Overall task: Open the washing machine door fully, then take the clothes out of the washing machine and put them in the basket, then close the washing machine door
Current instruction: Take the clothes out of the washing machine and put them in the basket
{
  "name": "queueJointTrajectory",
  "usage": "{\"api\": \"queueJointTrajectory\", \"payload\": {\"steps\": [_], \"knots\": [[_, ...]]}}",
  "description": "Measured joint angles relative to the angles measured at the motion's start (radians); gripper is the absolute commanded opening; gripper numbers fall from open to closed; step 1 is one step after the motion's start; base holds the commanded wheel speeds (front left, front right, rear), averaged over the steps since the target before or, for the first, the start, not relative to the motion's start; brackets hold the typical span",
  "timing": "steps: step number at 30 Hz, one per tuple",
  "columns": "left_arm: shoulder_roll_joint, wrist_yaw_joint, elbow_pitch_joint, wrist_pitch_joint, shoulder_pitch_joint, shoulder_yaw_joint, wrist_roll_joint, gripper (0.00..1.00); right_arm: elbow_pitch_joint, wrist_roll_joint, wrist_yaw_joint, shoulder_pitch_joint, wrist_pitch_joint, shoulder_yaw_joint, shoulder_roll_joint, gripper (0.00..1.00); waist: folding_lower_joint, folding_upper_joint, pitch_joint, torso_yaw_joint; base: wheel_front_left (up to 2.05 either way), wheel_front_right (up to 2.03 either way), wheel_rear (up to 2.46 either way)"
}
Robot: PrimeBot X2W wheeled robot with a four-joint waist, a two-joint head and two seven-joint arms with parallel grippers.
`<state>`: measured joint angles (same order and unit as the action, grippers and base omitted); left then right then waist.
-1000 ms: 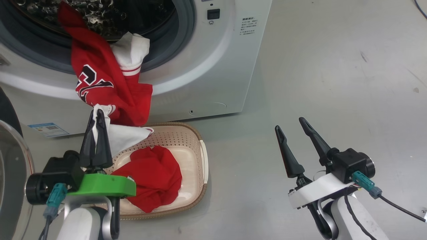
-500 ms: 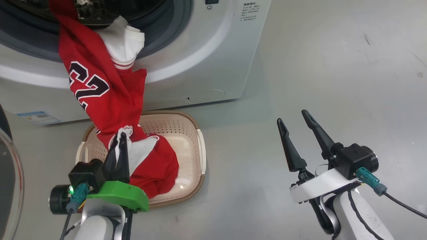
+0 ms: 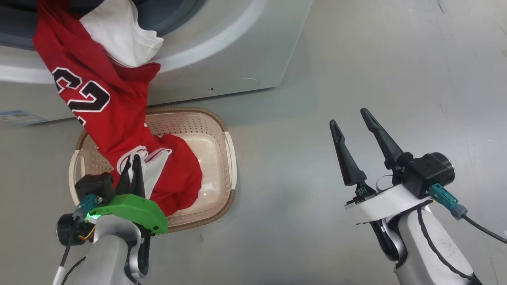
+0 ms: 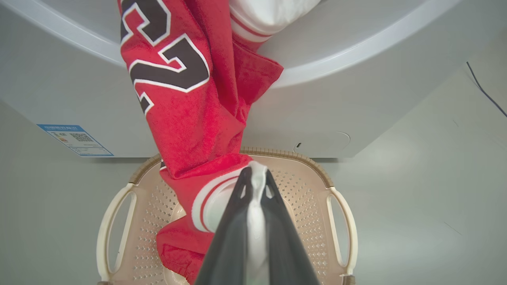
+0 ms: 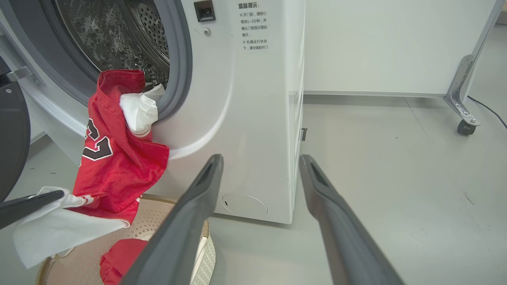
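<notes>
1. Now the left gripper (image 3: 133, 160) is pinching the white edge of the red shirt (image 3: 107, 118).
2. The red shirt hangs from the washer (image 3: 237, 51) mouth at 11 o'clock down into the basket (image 3: 186, 111).
3. The right gripper (image 3: 348, 116), at 3 o'clock, is spread wide.
</notes>
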<state>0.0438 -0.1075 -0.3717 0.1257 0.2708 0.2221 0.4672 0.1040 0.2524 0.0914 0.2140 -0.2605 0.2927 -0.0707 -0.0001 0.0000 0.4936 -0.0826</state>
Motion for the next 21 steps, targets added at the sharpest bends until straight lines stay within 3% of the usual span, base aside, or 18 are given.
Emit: {"api": "queueJointTrajectory", "payload": {"steps": [13,14,15,16,17,21], "knots": [[-0.006,0.034,-0.237,0.008,0.174,-0.038,0.071,0.03,-0.017,0.002,0.011,0.067,0.000,0.006,0.001,1.00,0.0000,0.0000,0.110,-0.037,0.00,0.00,0.00],[-0.006,0.035,-0.249,0.009,0.184,-0.043,0.077,0.16,-0.017,0.002,0.012,0.071,0.000,0.006,0.001,1.00,0.0000,0.0000,0.117,-0.041,0.00,0.00,0.00],[-0.006,0.035,-0.266,0.009,0.196,-0.045,0.081,0.44,-0.017,0.002,0.012,0.074,0.000,0.006,0.002,1.00,0.0000,0.0000,0.124,-0.045,0.00,0.00,0.00],[-0.006,0.040,-0.279,0.010,0.207,-0.046,0.084,0.87,-0.017,0.004,0.012,0.076,0.000,0.005,0.002,1.00,0.0000,0.0000,0.131,-0.048,0.00,0.00,0.00],[-0.007,0.043,-0.293,0.015,0.217,-0.047,0.092,1.00,-0.017,0.004,0.012,0.078,0.000,0.004,0.002,1.00,0.0000,0.0000,0.137,-0.052,0.00,0.00,0.00],[-0.007,0.050,-0.345,0.031,0.256,-0.047,0.117,1.00,-0.016,0.006,0.013,0.088,0.000,-0.004,0.003,1.00,0.0000,0.0000,0.157,-0.063,0.00,0.00,0.00]]}}
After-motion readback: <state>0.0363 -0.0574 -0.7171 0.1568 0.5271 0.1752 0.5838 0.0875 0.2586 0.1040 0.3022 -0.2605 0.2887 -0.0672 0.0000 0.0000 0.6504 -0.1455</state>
